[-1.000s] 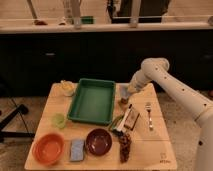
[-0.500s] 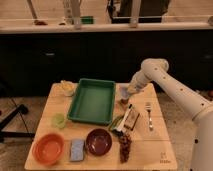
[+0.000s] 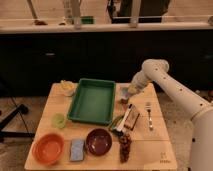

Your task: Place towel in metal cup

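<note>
The metal cup (image 3: 123,94) stands on the wooden table (image 3: 160,142), just right of the green tray (image 3: 93,100). My gripper (image 3: 131,91) hangs at the end of the white arm (image 3: 170,87), right over the cup. A small pale, yellowish bit (image 3: 133,88) shows at the gripper; I cannot tell whether it is the towel. No towel shows clearly anywhere else on the table.
A fork (image 3: 149,115) and a snack bag (image 3: 131,119) lie in front of the cup. A dark red bowl (image 3: 98,141), blue sponge (image 3: 77,149), orange bowl (image 3: 48,148), small green cup (image 3: 59,120) and a yellow item (image 3: 66,87) fill the left and front.
</note>
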Robot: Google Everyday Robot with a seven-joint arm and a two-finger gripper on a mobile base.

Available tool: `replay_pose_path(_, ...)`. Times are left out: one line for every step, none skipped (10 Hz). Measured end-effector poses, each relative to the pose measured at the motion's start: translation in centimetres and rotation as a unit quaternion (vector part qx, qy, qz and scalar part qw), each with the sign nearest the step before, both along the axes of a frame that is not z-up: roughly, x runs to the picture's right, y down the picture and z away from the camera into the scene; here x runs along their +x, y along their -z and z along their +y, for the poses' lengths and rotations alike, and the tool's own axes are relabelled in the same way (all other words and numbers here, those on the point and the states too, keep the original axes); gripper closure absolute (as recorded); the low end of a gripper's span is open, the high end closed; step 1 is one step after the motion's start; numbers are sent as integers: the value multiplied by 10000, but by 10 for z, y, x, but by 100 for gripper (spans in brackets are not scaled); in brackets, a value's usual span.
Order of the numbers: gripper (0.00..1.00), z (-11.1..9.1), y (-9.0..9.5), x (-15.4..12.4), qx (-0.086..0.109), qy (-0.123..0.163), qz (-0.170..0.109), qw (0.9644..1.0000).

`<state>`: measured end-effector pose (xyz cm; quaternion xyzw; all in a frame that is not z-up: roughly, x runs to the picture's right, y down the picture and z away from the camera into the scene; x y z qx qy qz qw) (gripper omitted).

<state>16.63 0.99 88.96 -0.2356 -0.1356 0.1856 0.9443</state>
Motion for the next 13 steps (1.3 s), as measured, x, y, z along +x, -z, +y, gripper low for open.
replay_pose_path(99, 2, -2, 0, -20, -23, -20, 10000)
replay_pose_path(95, 3, -3, 1, -46, -45, -39, 10000)
replay_pose_path(82, 4, -4, 1, -96, -69, -88, 9999)
replay_pose_path(73, 5, -5, -1, -123, -68, -114, 9998)
replay_pose_path(65, 5, -5, -2, -141, -60, -133, 9998)
replay_pose_path(53, 4, -6, -6, -159, -46, -168, 9997)
replay_pose_path(43, 4, -7, -8, -175, -35, -196, 9996)
replay_pose_path(33, 4, -7, -9, -190, -23, -211, 9996)
replay_pose_path(26, 4, -7, -9, -200, -13, -220, 9996)
replay_pose_path(23, 5, -7, -9, -221, 2, -225, 9995)
replay_pose_path(23, 5, -7, -9, -233, 16, -224, 9995)
replay_pose_path(23, 5, -7, -10, -243, 32, -222, 9995)
replay_pose_path(23, 4, -6, -12, -249, 60, -223, 9994)
